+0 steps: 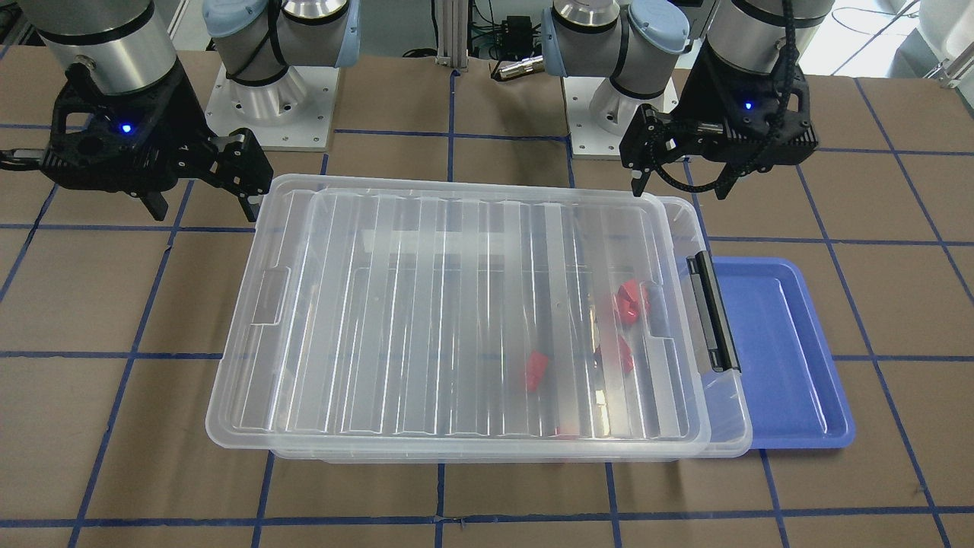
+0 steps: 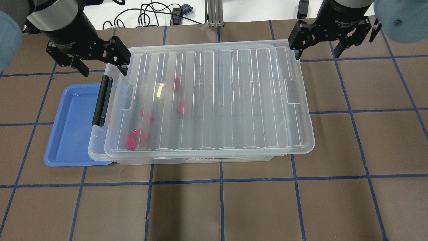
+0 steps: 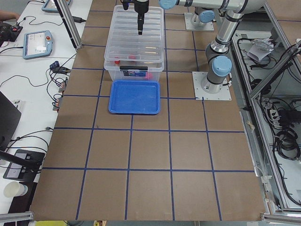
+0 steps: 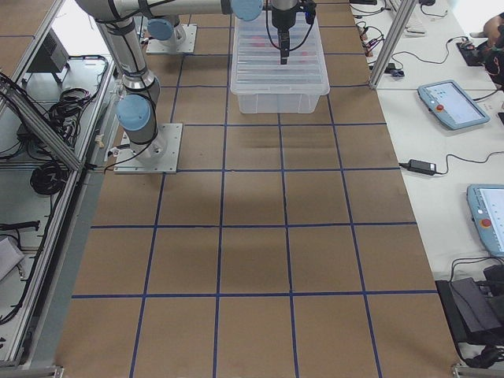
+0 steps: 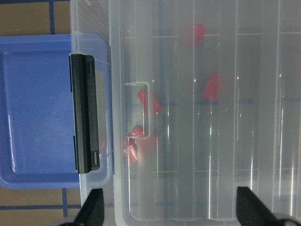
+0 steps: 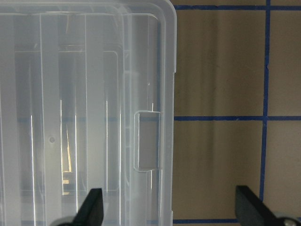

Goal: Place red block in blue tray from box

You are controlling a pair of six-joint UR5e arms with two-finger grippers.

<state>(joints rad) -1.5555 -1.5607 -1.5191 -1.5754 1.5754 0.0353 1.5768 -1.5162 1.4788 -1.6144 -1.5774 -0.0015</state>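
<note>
The clear box (image 1: pixel 456 320) sits mid-table with its ribbed lid (image 2: pixel 214 97) on top, shifted slightly away from the black latch handle (image 2: pixel 102 100). Several red blocks (image 2: pixel 181 107) lie inside near the handle end; they also show through the lid in the left wrist view (image 5: pixel 211 85). The blue tray (image 2: pixel 72 127) is empty and partly under the box's handle end. My left gripper (image 2: pixel 102 68) is open and empty above the box's far corner by the handle. My right gripper (image 2: pixel 317 53) is open and empty above the opposite far corner.
The brown table (image 2: pixel 234 207) has a blue tape grid. The arm bases (image 1: pixel 266 99) stand behind the box. Cables (image 2: pixel 150 16) lie past the far edge. An operator table with tablets (image 3: pixel 37 43) flanks the near side.
</note>
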